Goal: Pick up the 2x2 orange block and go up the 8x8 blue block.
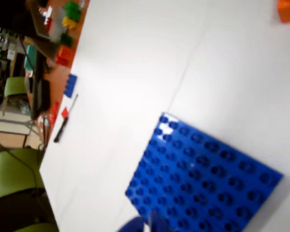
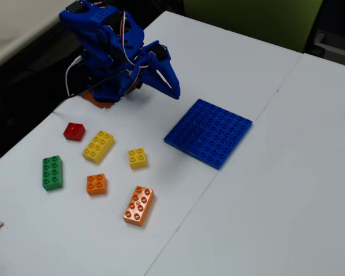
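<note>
Gripper [image 2: 173,92]: held raised beside the 8x8 blue block [image 2: 209,133], finger spread cannot be told | 2x2 orange block [image 2: 96,184]: seen on the white table [image 2: 287,190], well apart from the fingers, between green brick [image 2: 52,172] and long orange brick [image 2: 139,205].

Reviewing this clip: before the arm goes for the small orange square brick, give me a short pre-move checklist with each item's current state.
1. Target lies free: the 2x2 orange block sits alone on the table, apart from the green brick and the long orange brick. Ok.
2. Gripper empty: in the fixed view nothing shows between the fingers. Ok.
3. Jaws open wide enough for the block: cannot tell.
4. Gripper over the target: it hangs near the 8x8 blue block, far from the orange one. Not ok.
5. Baseplate clear for placing: no brick on its studs in either view. Ok.
6. Target in the wrist view: not seen there. Not ok.
</note>
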Motion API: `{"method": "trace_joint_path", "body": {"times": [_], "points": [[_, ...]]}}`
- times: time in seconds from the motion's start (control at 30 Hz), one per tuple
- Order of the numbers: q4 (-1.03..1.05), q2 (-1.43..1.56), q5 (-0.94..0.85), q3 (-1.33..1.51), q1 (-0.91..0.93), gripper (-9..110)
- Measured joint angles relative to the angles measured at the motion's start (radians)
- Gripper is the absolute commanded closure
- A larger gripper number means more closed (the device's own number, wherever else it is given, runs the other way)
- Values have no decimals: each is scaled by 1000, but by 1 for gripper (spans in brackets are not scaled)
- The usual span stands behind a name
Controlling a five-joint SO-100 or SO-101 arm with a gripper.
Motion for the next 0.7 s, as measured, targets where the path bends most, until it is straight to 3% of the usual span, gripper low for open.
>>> {"method": "trace_joint_path", "body": {"times": [0.37,0.7], "points": [[222,-382,-351,-440,87,101],[479,-669,-545,-821,224,101]]}}
